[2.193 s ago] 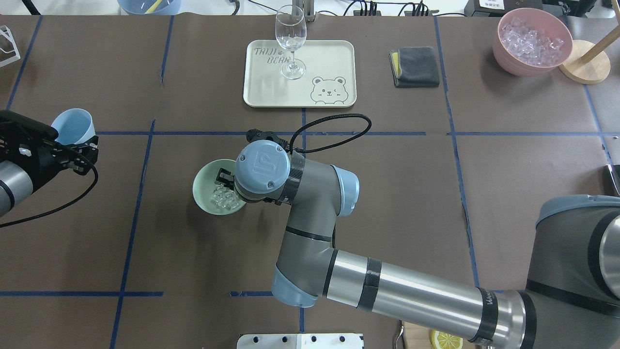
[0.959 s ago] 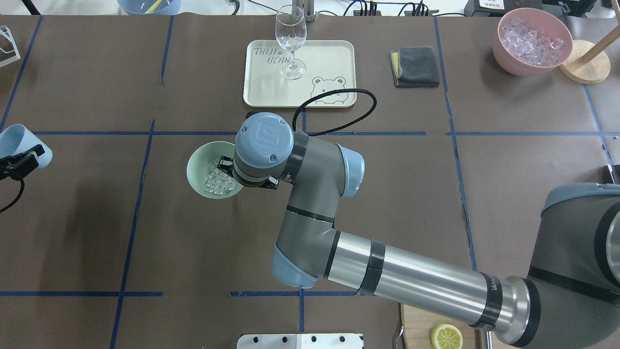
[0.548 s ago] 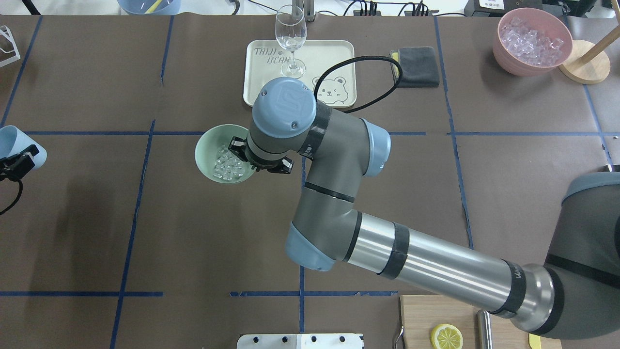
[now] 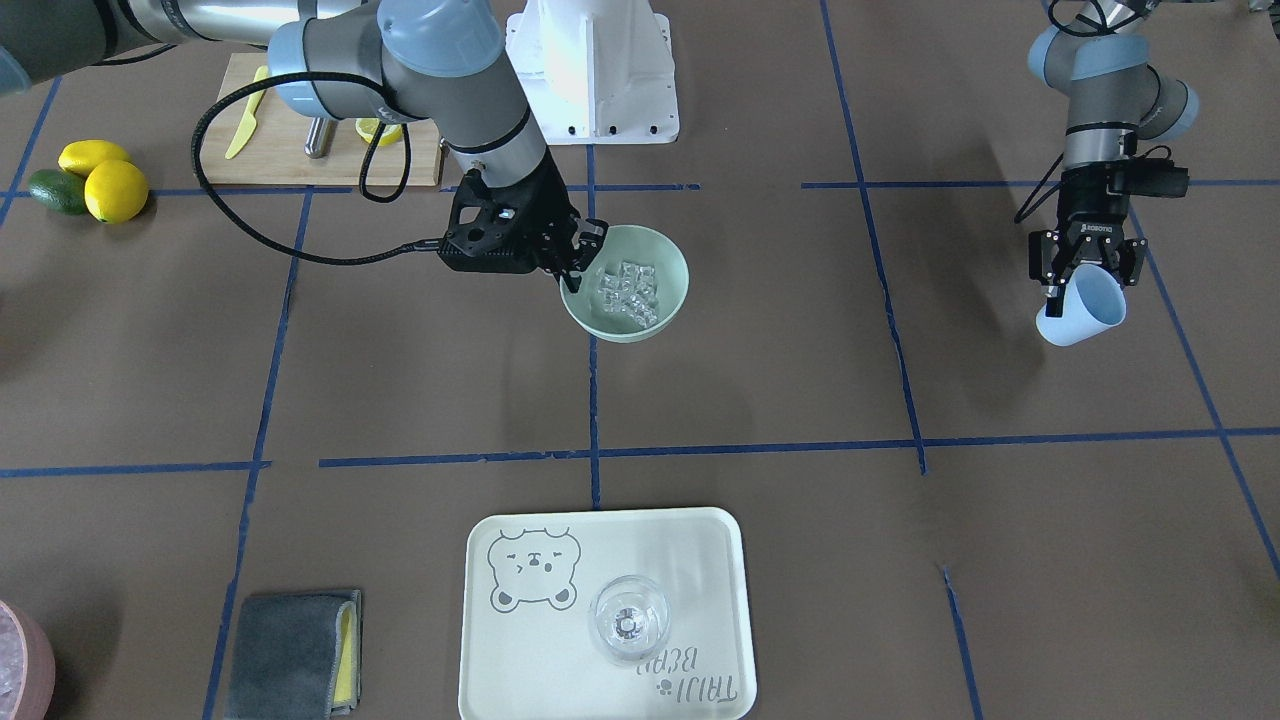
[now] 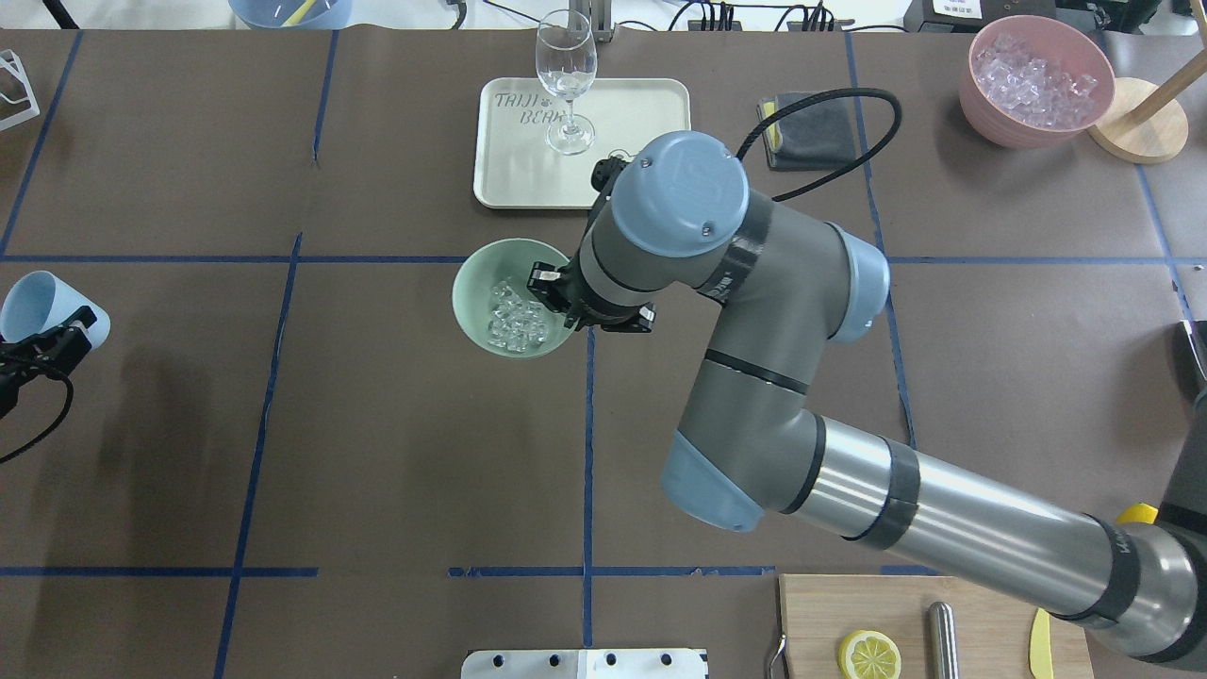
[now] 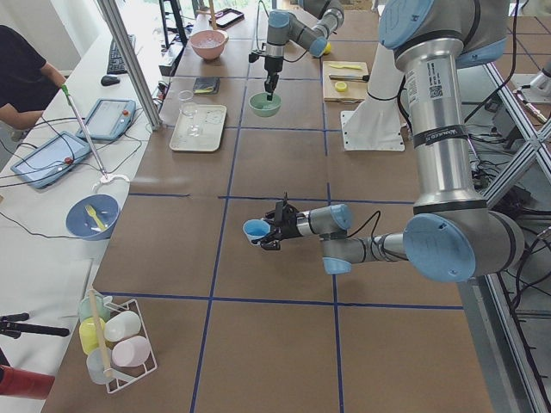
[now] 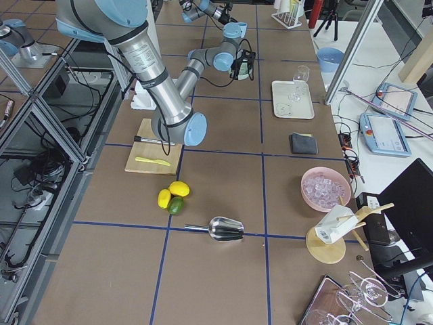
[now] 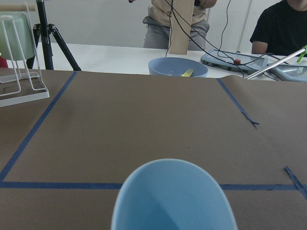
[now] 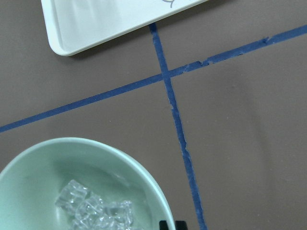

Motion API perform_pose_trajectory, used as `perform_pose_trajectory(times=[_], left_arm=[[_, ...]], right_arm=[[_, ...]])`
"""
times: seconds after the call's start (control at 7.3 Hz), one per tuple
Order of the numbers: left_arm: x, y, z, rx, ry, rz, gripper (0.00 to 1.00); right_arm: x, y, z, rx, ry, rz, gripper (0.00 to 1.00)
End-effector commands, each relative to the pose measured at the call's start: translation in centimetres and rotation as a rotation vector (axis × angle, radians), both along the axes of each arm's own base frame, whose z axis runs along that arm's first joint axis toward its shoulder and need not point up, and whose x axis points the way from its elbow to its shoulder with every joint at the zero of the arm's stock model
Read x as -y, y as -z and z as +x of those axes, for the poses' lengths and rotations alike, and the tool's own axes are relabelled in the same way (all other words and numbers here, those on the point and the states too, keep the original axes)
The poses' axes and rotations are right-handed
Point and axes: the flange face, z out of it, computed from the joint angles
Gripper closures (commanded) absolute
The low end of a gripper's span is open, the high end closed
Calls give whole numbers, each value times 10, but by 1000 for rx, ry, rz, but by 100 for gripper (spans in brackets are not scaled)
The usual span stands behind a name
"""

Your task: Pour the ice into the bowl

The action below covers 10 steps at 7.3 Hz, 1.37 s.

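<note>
bowl (image 5: 481, 283): upright, mouth straight up. It's round, so no long axis to call. It is mid-bench (image 5: 377, 453), just robot-side of the cream tray (image 5: 528, 174) that carries the wine glass (image 5: 566, 71). Pale mint green, smooth matte finish, level rim.

ice (image 5: 517, 319): small clear glassy cubes, clumped in one heap at the bottom of the bowl.

right jaws: clamped on the bowl's rim on the robot's right side, one finger inside the wall and one outside. This is clearest in the front-facing view.

left jaws: closed on a light blue cup (image 4: 1085, 308), well apart from the bowl, out toward the bench's left end. The cup is about upright, mouth facing up.

Hard to read:
- Overhead, the right wrist covers the grip and the bowl's right rim.
- The right wrist cam cuts off most of the bowl. The jaws barely show at the bottom edge.
- The bowl's base is clear of the bench.
- Overhead, the left jaws are cut by the frame edge.
- The left wrist cam shows only part of the cup, at the bottom edge.
</note>
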Motion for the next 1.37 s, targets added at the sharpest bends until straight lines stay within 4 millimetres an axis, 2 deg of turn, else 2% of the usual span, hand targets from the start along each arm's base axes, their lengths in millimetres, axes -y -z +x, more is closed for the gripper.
perform_pose_trajectory(times=[0.0, 0.14, 0.27, 0.41, 0.82, 0.96, 1.1, 1.23], left_arm=[[-6, -5, 7, 23, -12, 0, 90], [-6, -3, 7, 19, -14, 1, 62], [-6, 0, 7, 15, -11, 4, 8], [-6, -4, 5, 25, 3, 7, 0], [-5, -1, 5, 43, -8, 19, 0], [-5, 13, 1, 67, -23, 55, 0], [-13, 39, -15, 81, -57, 92, 0], [-17, 51, -25, 82, -80, 104, 0]], right_arm=[[2, -15, 21, -3, -9, -4, 100], [-7, -24, 38, -1, 3, 29, 100], [-7, -27, 49, 1, -5, 37, 100], [-5, -30, 51, -3, -8, 34, 100], [-9, -69, 79, -51, 9, 68, 100], [-7, -81, 83, -69, 16, 76, 100], [-5, -96, 92, -93, 24, 92, 100], [-9, -114, 106, -117, 41, 117, 100]])
